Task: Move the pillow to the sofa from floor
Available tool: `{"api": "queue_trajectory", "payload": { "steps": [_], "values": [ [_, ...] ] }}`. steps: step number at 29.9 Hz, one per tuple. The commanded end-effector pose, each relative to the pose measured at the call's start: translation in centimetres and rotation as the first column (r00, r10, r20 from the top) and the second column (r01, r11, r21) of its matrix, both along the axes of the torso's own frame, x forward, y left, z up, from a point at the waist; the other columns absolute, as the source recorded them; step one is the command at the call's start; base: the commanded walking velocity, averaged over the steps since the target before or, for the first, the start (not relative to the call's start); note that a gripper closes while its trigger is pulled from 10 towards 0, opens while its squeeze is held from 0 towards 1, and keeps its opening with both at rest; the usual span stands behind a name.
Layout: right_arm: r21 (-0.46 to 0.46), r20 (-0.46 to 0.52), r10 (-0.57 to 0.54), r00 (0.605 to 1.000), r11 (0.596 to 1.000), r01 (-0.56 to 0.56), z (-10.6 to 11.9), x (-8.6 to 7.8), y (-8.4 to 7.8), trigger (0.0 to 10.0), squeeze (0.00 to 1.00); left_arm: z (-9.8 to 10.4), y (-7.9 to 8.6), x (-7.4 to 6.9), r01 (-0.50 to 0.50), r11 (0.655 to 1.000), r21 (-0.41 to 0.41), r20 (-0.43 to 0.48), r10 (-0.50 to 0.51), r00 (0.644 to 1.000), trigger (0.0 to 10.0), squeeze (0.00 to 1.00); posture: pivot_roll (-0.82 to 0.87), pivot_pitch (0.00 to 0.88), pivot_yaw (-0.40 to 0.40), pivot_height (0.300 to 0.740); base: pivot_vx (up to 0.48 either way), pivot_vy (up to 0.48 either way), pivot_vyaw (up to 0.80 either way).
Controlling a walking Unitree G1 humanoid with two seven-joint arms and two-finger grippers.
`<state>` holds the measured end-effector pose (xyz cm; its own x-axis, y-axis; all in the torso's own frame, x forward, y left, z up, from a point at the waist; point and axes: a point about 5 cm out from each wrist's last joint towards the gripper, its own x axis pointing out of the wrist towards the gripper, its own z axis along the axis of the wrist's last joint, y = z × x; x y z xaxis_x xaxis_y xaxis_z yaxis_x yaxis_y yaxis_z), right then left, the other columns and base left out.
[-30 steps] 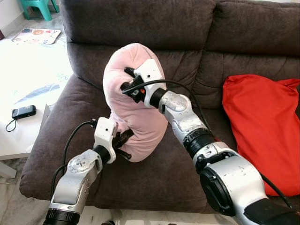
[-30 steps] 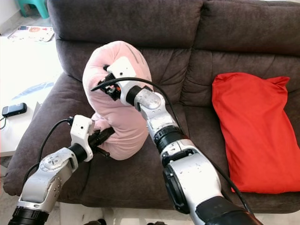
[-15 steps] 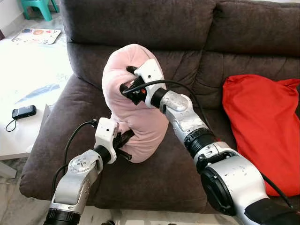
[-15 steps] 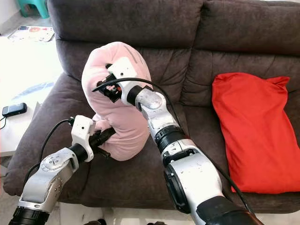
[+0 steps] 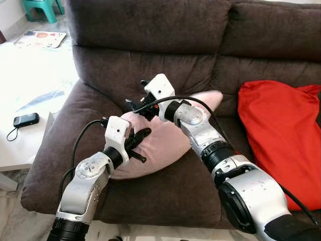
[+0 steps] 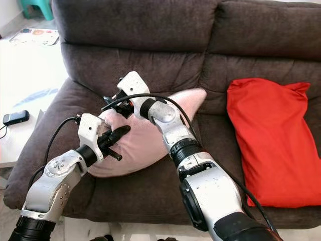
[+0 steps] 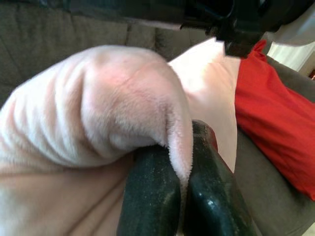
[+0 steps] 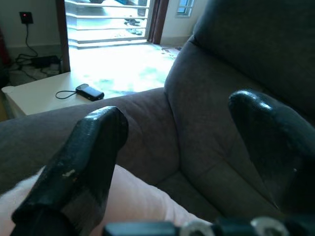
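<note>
Pink pillow (image 5: 165,143) (plush), lying flat.

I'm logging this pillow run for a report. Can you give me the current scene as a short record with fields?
pillow: pink pillow lies on the dark brown sofa seat
left gripper: left gripper, fingers pinching a fold of the pillow's fabric
right gripper: right gripper above the pillow's upper edge, fingers spread apart, holding nothing
other cushion: red cushion on the sofa's right seat
side table: white table beside the sofa, with a black phone
</note>
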<state>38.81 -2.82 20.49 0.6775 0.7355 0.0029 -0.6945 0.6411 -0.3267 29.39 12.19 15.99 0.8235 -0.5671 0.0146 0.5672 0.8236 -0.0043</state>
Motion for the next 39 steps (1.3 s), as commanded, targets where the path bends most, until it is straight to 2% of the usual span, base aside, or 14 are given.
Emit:
{"api": "queue_trajectory", "payload": {
  "steps": [1,5,11,12,13,14,15,18,22,25,29,31,32,39],
  "values": [
    [0.030,-0.017,-0.103,0.995,0.994,0.103,-0.6,0.5,-2.4,10.0,0.00,1.2,-0.1,-0.2,0.020,1.000,-0.006,0.063,-0.020,0.998,10.0,0.00,0.12,0.121,-0.076,0.740,0.000,0.000,0.00],
    [0.078,-0.024,-0.242,0.970,0.967,0.243,-1.1,1.0,-5.1,10.0,0.00,0.7,0.1,0.1,-0.007,1.000,-0.006,0.048,0.007,0.999,10.0,0.00,0.11,0.121,-0.070,0.740,0.000,0.000,0.00],
    [0.163,0.017,-0.491,0.871,0.861,0.482,-1.2,1.1,-10.1,10.0,0.00,0.2,0.0,0.3,-0.020,1.000,-0.021,0.034,0.020,0.999,10.0,0.00,0.09,0.126,-0.063,0.740,0.000,0.000,0.00],
    [0.169,0.014,-0.539,0.843,0.832,0.529,-1.4,1.0,-11.1,10.0,0.00,0.1,0.0,0.3,-0.021,1.000,-0.023,0.030,0.021,0.999,10.0,0.00,0.09,0.127,-0.064,0.740,0.000,0.000,0.00],
    [0.171,-0.007,-0.635,0.773,0.761,0.626,-1.9,0.8,-13.1,10.0,0.00,-0.2,0.0,0.3,-0.032,0.999,-0.025,0.018,0.033,0.999,10.0,0.00,0.09,0.127,-0.065,0.740,0.000,0.000,0.00],
    [0.171,-0.007,-0.635,0.773,0.761,0.626,-1.9,0.8,-13.1,10.0,0.00,-0.2,0.0,0.3,-0.032,0.999,-0.025,0.018,0.033,0.999,10.0,0.00,0.09,0.127,-0.065,0.740,0.000,0.000,0.00],
    [0.172,-0.015,-0.679,0.734,0.721,0.671,-2.3,0.7,-14.2,10.0,0.00,-0.3,0.1,0.4,-0.042,0.999,-0.023,0.016,0.043,0.999,10.0,0.00,0.09,0.127,-0.065,0.740,0.000,0.000,0.00],
    [0.145,-0.067,-0.824,0.563,0.550,0.822,-4.6,-0.9,-18.0,10.0,0.00,-0.8,0.7,0.6,-0.094,0.995,-0.026,0.011,0.094,0.996,10.0,0.00,0.09,0.128,-0.067,0.740,0.000,0.000,0.00],
    [0.108,-0.079,-0.850,0.521,0.512,0.852,-5.7,-1.5,-18.9,10.0,0.00,-0.9,0.9,0.6,-0.107,0.994,-0.025,0.011,0.107,0.994,10.0,0.00,0.09,0.129,-0.072,0.740,0.000,0.000,0.00],
    [-0.016,-0.094,-0.898,0.429,0.432,0.902,-8.5,-3.4,-21.0,10.0,0.00,-1.2,1.4,0.9,-0.156,0.987,-0.023,0.012,0.157,0.988,10.0,0.00,0.08,0.128,-0.075,0.740,0.000,0.000,0.00],
    [-0.192,-0.130,-0.896,0.425,0.443,0.876,-11.2,-4.7,-21.9,10.0,0.00,-1.3,1.5,1.0,-0.169,0.985,-0.022,0.013,0.169,0.986,10.0,0.00,0.08,0.127,-0.076,0.740,0.000,0.000,0.00],
    [-0.318,-0.168,-0.865,0.473,0.502,0.805,-13.3,-5.7,-21.8,10.0,0.00,-1.4,1.6,1.1,-0.178,0.984,-0.024,0.017,0.179,0.984,10.0,0.00,0.08,0.126,-0.076,0.740,0.000,0.000,0.00],
    [-0.383,-0.243,-0.822,0.515,0.569,0.728,-14.8,-6.4,-21.3,10.0,0.00,-1.4,1.6,1.2,-0.182,0.983,-0.024,0.017,0.182,0.983,10.0,0.00,0.07,0.120,-0.076,0.740,0.000,0.000,0.00],
    [-0.386,-0.375,-0.755,0.537,0.654,0.650,-15.9,-6.9,-19.9,10.0,0.00,-1.4,1.4,1.4,-0.187,0.982,-0.030,0.023,0.188,0.982,10.0,0.00,0.07,0.113,-0.076,0.740,0.000,0.000,0.00]
  ]
}}
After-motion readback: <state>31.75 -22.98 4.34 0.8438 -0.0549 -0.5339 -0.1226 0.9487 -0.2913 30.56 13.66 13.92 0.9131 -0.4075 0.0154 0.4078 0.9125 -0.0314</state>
